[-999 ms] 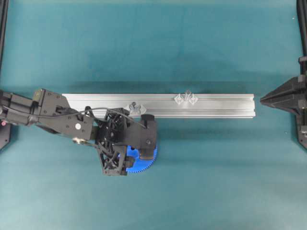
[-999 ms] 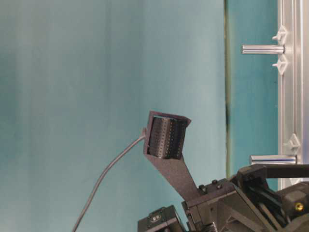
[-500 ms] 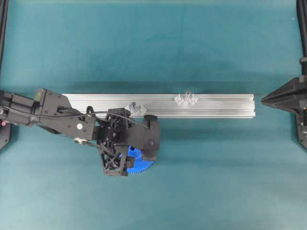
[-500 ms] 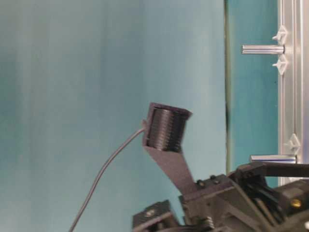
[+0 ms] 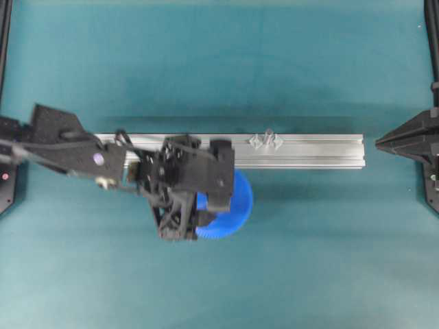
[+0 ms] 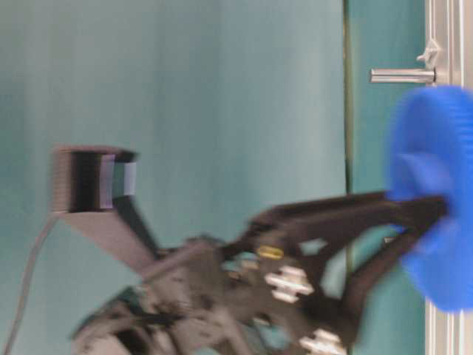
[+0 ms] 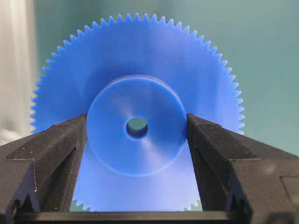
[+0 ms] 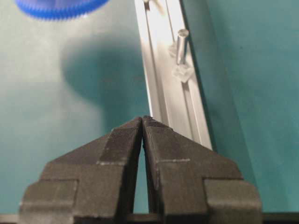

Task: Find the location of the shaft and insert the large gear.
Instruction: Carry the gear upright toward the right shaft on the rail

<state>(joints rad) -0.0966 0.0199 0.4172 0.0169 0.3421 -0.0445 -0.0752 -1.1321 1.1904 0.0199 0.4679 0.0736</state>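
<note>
- Teal cloth [image 5: 219,62] covers the whole table, with a long aluminium rail [image 5: 309,151] lying across its middle.
- Left claw [image 7: 136,133] grips the blue gear [image 7: 136,126] by its round hub, lifted at the rail's near edge, left of centre.
- Further right, a thin metal shaft [image 5: 268,134] stands up from the rail between two clear mounts.
- Right claw [image 8: 142,122] waits pinched together beyond the rail's right end, holding nothing.

Beside the left gripper [image 5: 218,179] jaws: you have the aluminium rail [image 5: 315,151], with two shafts [image 5: 268,137] standing up from it.
Between the jaws: the large gear [image 7: 136,127] fills the gap.
Right gripper [image 8: 142,122] jaws: pressed together beyond the rail's end.
Elsewhere: open worktop [image 5: 322,260].
</note>
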